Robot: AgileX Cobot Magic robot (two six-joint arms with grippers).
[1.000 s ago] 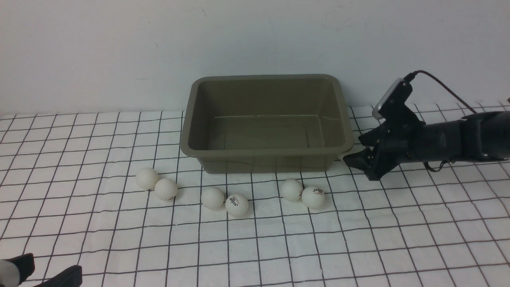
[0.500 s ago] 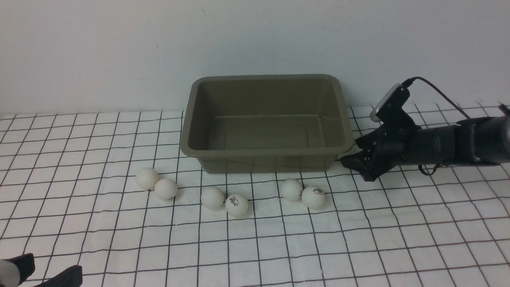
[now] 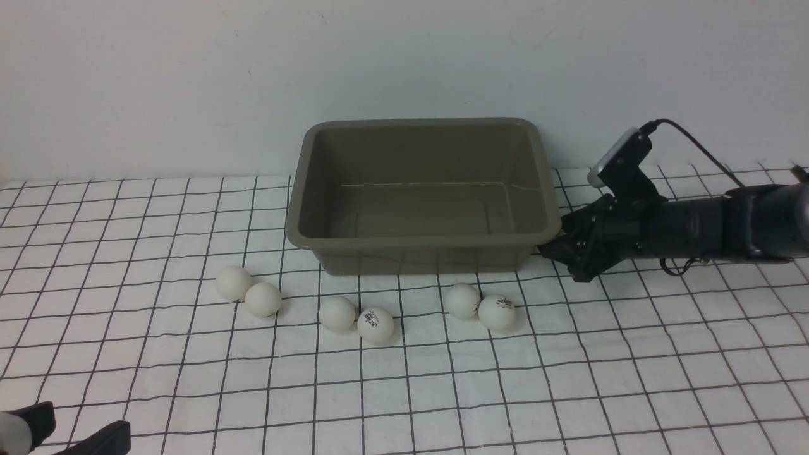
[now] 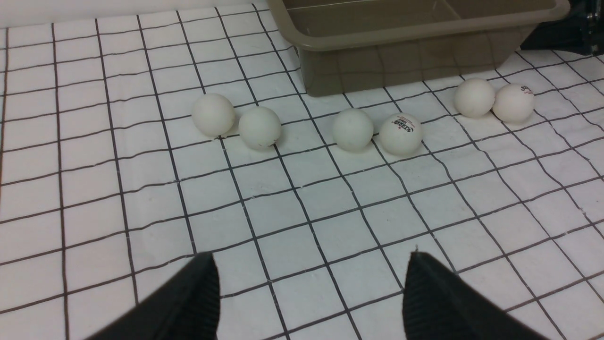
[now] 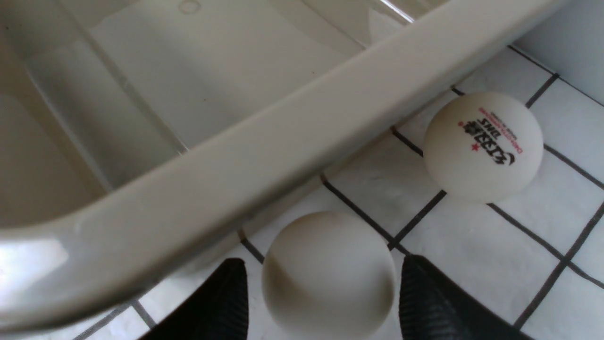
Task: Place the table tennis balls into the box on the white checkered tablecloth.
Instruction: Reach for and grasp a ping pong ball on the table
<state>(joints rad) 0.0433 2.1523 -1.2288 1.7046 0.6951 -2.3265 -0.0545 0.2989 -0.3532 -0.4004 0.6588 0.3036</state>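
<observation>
Right gripper (image 3: 556,251) is down low on the white checkered tablecloth (image 3: 569,379), tucked in at the near right corner of the box (image 3: 422,256). The wrist camera has the close-up: a plain ball (image 5: 329,276) sits right between the two black fingers (image 5: 439,311), one on either side, on the cloth just beside the box's rolled rim. One finger looks to be at the ball's surface and the other shows a sliver of cloth, so whether it's a true squeeze I can't tell. A printed ball (image 5: 482,146) lies just beyond, apart from the fingers and also near the rim. Out front, six table tennis balls (image 3: 375,325) lie in a loose row of three pairs on the cloth before the box. Left gripper (image 4: 311,257) hovers well above the near left of the cloth, jaws spread wide with only cloth between them, well apart from the row.
</observation>
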